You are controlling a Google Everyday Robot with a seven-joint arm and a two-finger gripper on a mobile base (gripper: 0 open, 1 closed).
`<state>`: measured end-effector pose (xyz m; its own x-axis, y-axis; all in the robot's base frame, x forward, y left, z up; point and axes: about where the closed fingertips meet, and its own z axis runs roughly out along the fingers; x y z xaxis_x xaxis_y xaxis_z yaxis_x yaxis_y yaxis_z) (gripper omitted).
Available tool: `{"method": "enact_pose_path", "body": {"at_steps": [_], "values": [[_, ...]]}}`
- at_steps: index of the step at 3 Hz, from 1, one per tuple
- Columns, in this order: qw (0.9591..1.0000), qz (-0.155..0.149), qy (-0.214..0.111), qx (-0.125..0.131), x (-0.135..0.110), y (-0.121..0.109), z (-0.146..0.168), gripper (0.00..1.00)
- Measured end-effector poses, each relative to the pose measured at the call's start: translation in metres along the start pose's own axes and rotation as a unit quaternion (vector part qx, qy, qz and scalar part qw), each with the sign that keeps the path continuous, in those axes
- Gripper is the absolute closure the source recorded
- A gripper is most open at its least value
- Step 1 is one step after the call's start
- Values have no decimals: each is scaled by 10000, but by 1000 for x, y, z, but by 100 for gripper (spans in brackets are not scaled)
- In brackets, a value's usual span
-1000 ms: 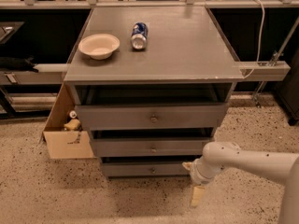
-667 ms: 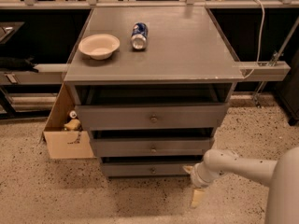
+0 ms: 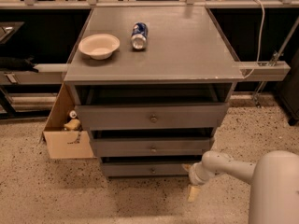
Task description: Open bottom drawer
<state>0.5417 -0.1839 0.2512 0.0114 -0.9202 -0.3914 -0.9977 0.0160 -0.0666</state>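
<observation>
The bottom drawer [image 3: 140, 169] is the lowest of three grey fronts in the cabinet, with a small round knob [image 3: 152, 170] at its centre. A dark gap shows above its front. My gripper [image 3: 192, 180] is low by the floor at the drawer's right end, just right of the front's corner and well to the right of the knob. My white arm [image 3: 243, 171] reaches in from the lower right. Nothing is seen held in the gripper.
The middle drawer [image 3: 152, 147] and the taller top drawer [image 3: 152, 117] sit above. On the cabinet top [image 3: 187, 50] are a white bowl [image 3: 98, 45] and a lying blue can [image 3: 138, 34]. An open cardboard box [image 3: 65, 134] stands left of the cabinet. The floor is speckled.
My forearm has swung nearer and now fills the lower right corner. The gripper stays by the bottom drawer's right end. The drawers have not moved.
</observation>
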Motion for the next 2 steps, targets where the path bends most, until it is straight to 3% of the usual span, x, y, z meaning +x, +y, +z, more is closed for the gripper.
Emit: {"method": "enact_pose_path", "body": {"at_steps": [2], "values": [[9987, 224, -159, 427, 19, -44, 39, 0]]}}
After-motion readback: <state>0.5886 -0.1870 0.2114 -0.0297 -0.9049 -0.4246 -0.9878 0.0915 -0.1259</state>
